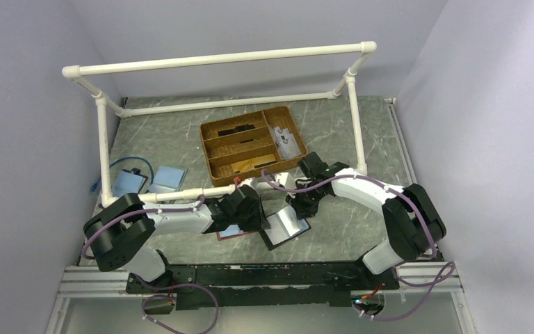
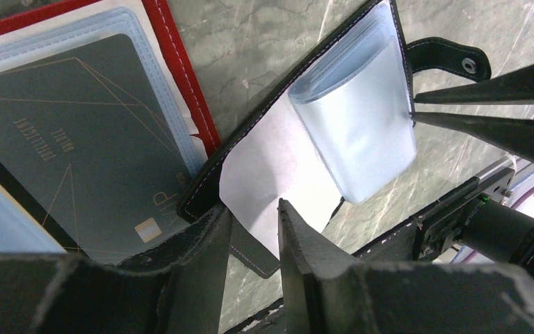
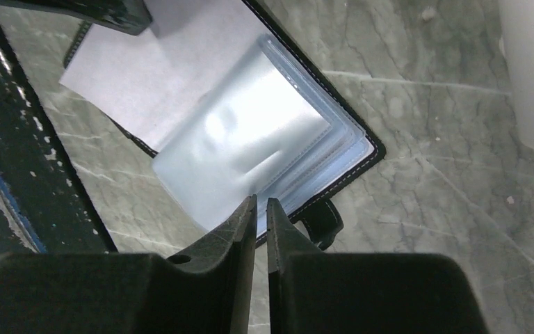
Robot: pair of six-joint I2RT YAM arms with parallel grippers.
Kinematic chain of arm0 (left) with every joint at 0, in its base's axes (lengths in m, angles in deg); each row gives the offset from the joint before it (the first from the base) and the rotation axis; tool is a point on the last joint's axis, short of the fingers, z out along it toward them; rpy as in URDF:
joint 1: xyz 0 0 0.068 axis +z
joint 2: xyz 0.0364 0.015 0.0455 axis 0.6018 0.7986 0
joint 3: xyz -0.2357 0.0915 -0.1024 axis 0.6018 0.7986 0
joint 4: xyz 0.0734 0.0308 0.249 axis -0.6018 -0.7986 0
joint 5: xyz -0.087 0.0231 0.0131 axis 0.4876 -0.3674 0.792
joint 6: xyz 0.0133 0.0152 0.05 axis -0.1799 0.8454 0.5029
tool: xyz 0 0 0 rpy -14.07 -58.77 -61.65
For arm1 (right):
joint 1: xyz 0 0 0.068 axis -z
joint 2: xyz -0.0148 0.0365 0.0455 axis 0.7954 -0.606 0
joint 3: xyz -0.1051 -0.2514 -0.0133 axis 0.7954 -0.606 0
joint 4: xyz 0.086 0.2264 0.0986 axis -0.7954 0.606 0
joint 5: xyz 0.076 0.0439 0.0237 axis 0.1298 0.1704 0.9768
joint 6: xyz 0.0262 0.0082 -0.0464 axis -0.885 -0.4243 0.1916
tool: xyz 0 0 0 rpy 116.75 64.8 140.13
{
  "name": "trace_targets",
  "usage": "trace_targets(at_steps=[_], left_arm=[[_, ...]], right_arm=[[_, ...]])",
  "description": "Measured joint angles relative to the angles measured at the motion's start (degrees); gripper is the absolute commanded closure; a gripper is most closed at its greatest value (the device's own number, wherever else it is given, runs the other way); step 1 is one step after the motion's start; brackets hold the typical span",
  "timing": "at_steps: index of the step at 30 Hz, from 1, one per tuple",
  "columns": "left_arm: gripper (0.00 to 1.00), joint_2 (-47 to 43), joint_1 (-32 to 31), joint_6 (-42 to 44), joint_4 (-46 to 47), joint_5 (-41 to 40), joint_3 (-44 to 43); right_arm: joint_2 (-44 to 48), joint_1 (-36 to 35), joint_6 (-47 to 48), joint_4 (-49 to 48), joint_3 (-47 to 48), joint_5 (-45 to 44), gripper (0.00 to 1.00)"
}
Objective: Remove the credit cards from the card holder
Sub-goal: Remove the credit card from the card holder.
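The black-edged card holder (image 1: pixel 288 233) lies open on the marble table between my two grippers. Its pale inside (image 2: pixel 264 160) faces up, and a stack of clear bluish sleeves (image 2: pixel 354 125) bends up off its far half. Whether the credit cards sit in those sleeves I cannot tell. My right gripper (image 3: pixel 261 200) is nearly shut, with nothing between its tips, just short of the sleeves (image 3: pixel 243 139). My left gripper (image 2: pixel 252 206) stands partly open, its tips at the holder's near corner. A dark grey card (image 2: pixel 76 139) lies in a red-edged holder (image 2: pixel 181 69) to the left.
A woven divided tray (image 1: pixel 206 139) with small items stands behind the grippers. A white pipe frame (image 1: pixel 222 59) spans the table, one low bar just behind my left arm. Two light blue flat pieces (image 1: pixel 128 182) lie at the far left.
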Motion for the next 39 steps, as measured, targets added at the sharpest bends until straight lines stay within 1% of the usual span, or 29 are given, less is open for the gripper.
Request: trace_targets(at_steps=[7, 11, 14, 19, 22, 24, 25, 27, 29, 31, 34, 37, 39], left_arm=[[0.60, -0.7, 0.5, 0.4, 2.8, 1.0, 1.7], [0.48, -1.2, 1.1, 0.3, 6.1, 2.7, 3.5], [0.40, -1.8, 1.7, -0.1, 9.9, 4.5, 5.3], [0.36, -2.4, 2.8, -0.8, 15.1, 7.0, 8.0], [0.30, -2.7, 3.3, -2.0, 17.5, 7.8, 9.2], [0.29, -2.8, 3.6, -2.7, 18.8, 8.2, 9.7], [0.29, -2.8, 3.6, -3.1, 18.9, 8.2, 9.7], [0.34, -2.7, 3.8, -3.5, 18.9, 8.4, 9.7], [0.45, -1.9, 4.0, -3.8, 18.3, 8.7, 9.0], [0.53, -0.4, 4.2, -4.0, 17.4, 8.7, 7.8], [0.69, 1.0, 4.5, -4.2, 16.1, 8.6, 6.9], [0.70, 1.0, 4.6, -4.1, 14.6, 7.8, 6.9], [0.70, 1.0, 4.6, -4.0, 14.0, 7.6, 6.7]], right_arm=[[-2.4, -4.2, -0.1, 0.5, 1.6, -0.5, 0.92], [-3.3, -4.8, -0.4, 1.3, 3.1, 4.5, 0.92], [-4.4, -4.9, -0.5, 2.8, 4.9, 10.3, 0.91], [-8.0, -4.9, -0.5, 4.8, 7.9, 18.0, 0.90], [-9.4, -4.9, -0.5, 5.7, 8.0, 20.4, 0.90], [-9.9, -5.1, -0.3, 6.4, 8.0, 21.4, 0.90], [-10.0, -5.1, -0.2, 6.8, 8.0, 22.0, 0.90], [-10.0, -5.3, 0.1, 7.6, 8.1, 23.0, 0.89], [-10.0, -5.6, 0.5, 8.3, 8.3, 23.6, 0.88], [-10.0, -5.6, 0.5, 8.5, 8.5, 23.4, 0.87], [-9.7, -5.1, 0.1, 8.2, 8.5, 21.4, 0.87], [-7.9, -3.4, -1.3, 6.0, 7.8, 16.7, 0.87], [-6.3, -2.6, -1.9, 4.6, 7.0, 13.2, 0.90]])
